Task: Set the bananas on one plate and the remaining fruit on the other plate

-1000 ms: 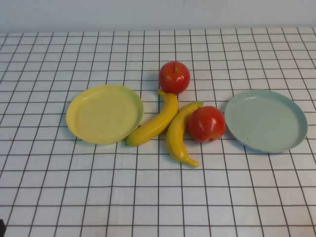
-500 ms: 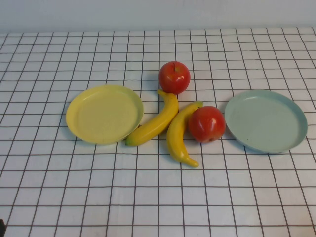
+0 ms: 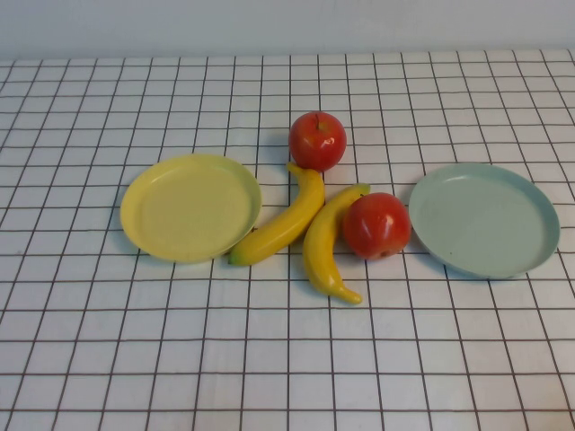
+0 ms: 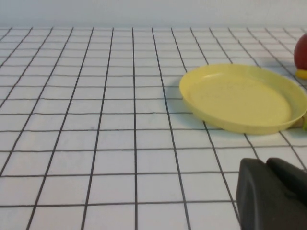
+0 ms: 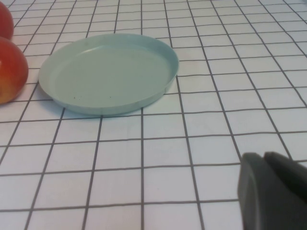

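You've both plates empty; left claw (image 4: 271, 194) sits nearest the yellow plate, right claw (image 5: 273, 191) near teal plate (image 5: 108, 72); both claws are shut.

only a rounded, matte dark grey-black piece of each claw shows: the left claw (image 4: 271, 194) and the right claw (image 5: 273, 190), each with 1 shallow groove.
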Motion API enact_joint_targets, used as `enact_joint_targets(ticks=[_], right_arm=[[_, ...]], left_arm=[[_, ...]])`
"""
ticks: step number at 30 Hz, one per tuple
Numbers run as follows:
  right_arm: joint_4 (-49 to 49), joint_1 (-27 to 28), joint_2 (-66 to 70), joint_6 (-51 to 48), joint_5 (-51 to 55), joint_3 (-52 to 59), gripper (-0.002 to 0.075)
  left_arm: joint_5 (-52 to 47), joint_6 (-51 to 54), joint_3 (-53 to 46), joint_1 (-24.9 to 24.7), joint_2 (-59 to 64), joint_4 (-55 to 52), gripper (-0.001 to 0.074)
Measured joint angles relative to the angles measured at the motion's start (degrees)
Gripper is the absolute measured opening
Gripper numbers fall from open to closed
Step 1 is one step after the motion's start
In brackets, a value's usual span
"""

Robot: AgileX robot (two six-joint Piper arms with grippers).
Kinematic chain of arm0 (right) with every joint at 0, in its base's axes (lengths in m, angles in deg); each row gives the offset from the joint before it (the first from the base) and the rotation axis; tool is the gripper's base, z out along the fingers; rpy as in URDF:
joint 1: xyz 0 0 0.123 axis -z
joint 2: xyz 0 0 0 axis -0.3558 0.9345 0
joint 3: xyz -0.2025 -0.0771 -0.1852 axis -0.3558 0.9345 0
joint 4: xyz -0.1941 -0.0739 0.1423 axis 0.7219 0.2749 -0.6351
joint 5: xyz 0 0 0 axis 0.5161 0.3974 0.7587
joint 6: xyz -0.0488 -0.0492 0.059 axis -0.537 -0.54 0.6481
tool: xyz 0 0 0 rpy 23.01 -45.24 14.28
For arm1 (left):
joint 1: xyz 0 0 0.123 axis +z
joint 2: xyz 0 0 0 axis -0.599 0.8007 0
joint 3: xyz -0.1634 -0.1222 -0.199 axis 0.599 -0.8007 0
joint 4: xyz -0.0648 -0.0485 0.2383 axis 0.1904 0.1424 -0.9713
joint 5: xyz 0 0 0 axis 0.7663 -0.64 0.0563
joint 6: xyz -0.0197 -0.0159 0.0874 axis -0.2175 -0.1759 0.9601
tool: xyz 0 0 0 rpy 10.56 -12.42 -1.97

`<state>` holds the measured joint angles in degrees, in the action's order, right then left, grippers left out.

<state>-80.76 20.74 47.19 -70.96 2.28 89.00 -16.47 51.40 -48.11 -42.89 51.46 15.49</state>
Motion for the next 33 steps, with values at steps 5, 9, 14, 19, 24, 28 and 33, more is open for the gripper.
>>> enact_joint_targets(ticks=[5, 9, 14, 19, 24, 28, 33], right_arm=[[0.00, 0.00, 0.00, 0.00, 0.00, 0.00, -0.0015], [0.00, 0.00, 0.00, 0.00, 0.00, 0.00, -0.0015], [0.00, 0.00, 0.00, 0.00, 0.00, 0.00, -0.0015], [0.00, 0.00, 0.00, 0.00, 0.00, 0.00, -0.0015], [0.00, 0.00, 0.00, 0.00, 0.00, 0.00, -0.0015], [0.00, 0.00, 0.00, 0.00, 0.00, 0.00, -0.0015], [0.00, 0.00, 0.00, 0.00, 0.00, 0.00, -0.0015]], left_arm=[[3.07, -6.47, 0.00, 0.00, 0.00, 6.19, -0.0005], [6.96, -16.38, 0.00, 0.00, 0.00, 16.17, -0.0005], [11.99, -20.51, 0.00, 0.00, 0.00, 19.58, -0.0005], [16.94, -21.55, 0.00, 0.00, 0.00, 19.58, -0.0005], [21.12, -23.08, 1.29, 0.00, 0.00, 14.61, -0.0005], [15.38, -23.21, 9.55, 0.00, 0.54, -1.29, -0.0005], [7.02, -20.73, 19.38, 0.00, 9.97, -11.46, 0.0012]])
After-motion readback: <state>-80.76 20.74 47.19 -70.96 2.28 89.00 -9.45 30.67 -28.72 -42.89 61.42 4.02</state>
